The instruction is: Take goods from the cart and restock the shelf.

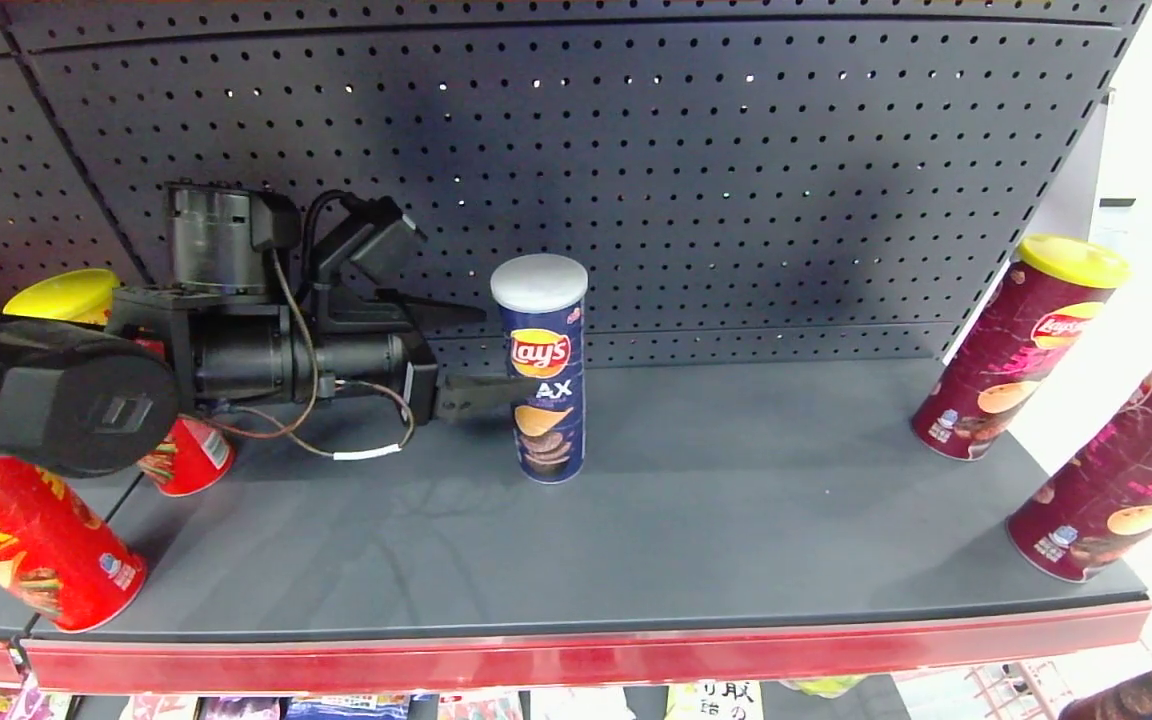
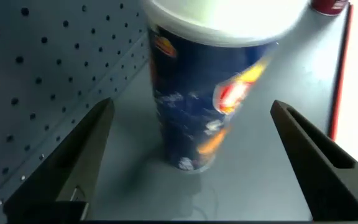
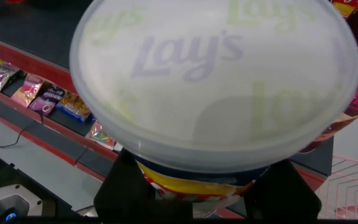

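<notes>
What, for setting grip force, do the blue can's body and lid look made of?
Blue can: probably a paperboard tube with glossy printed wrap, judging by its sheen and graphics. Lid: seemingly whitish plastic, smooth and matte, its rim overlapping the tube.

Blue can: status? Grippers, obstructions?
Left gripper open, jaws flanking blue can, no contact. Blue can upright on shelf. Right gripper shut on second can. Maroon cans well off to the right, not in the way.

Small snack packets lie in a row near a black cable.
</notes>
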Robot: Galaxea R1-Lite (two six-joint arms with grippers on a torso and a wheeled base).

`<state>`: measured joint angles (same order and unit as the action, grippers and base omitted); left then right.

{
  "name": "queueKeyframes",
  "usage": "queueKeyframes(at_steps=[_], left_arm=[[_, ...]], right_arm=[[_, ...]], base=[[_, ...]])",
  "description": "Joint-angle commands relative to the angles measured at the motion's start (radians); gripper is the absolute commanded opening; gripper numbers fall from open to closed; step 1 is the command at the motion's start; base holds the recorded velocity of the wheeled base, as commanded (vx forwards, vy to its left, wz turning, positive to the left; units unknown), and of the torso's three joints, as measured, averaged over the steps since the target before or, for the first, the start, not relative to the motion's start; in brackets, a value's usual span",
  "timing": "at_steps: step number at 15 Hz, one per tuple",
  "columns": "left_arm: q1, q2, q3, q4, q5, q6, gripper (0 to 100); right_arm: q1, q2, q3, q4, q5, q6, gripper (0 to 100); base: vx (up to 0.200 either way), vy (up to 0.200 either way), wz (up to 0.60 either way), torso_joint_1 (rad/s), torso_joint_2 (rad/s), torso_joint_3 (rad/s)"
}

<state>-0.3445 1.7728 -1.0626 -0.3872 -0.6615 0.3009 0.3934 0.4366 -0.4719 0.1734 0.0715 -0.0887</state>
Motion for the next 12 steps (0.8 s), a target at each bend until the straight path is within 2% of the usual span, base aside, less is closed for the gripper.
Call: queueKeyframes(at_steps=[1, 2, 6, 12], left_arm=[[-0.002, 0.04, -0.025, 0.001, -0.001, 0.0, 100], [-0.027, 0.066, -0.05, -0.001, -0.003, 0.0, 100], [-0.067, 0.126, -0.131, 0.002, -0.003, -0.005, 100], [-0.082, 0.172, -0.168, 0.002, -0.004, -0.009, 100]], right_arm=[[0.001, 0.002, 0.001, 0.0, 0.001, 0.0, 0], [-0.001, 0.004, 0.001, 0.0, 0.001, 0.0, 0], [-0.001, 0.004, 0.003, 0.0, 0.001, 0.0, 0], [-0.001, -0.001, 0.001, 0.0, -0.001, 0.001, 0]], base=[[0.0, 0.0, 0.0, 0.0, 0.0, 0.0], [0.0, 0.0, 0.0, 0.0, 0.0, 0.0], [0.0, 0.0, 0.0, 0.0, 0.0, 0.0], [0.0, 0.0, 0.0, 0.0, 0.0, 0.0]])
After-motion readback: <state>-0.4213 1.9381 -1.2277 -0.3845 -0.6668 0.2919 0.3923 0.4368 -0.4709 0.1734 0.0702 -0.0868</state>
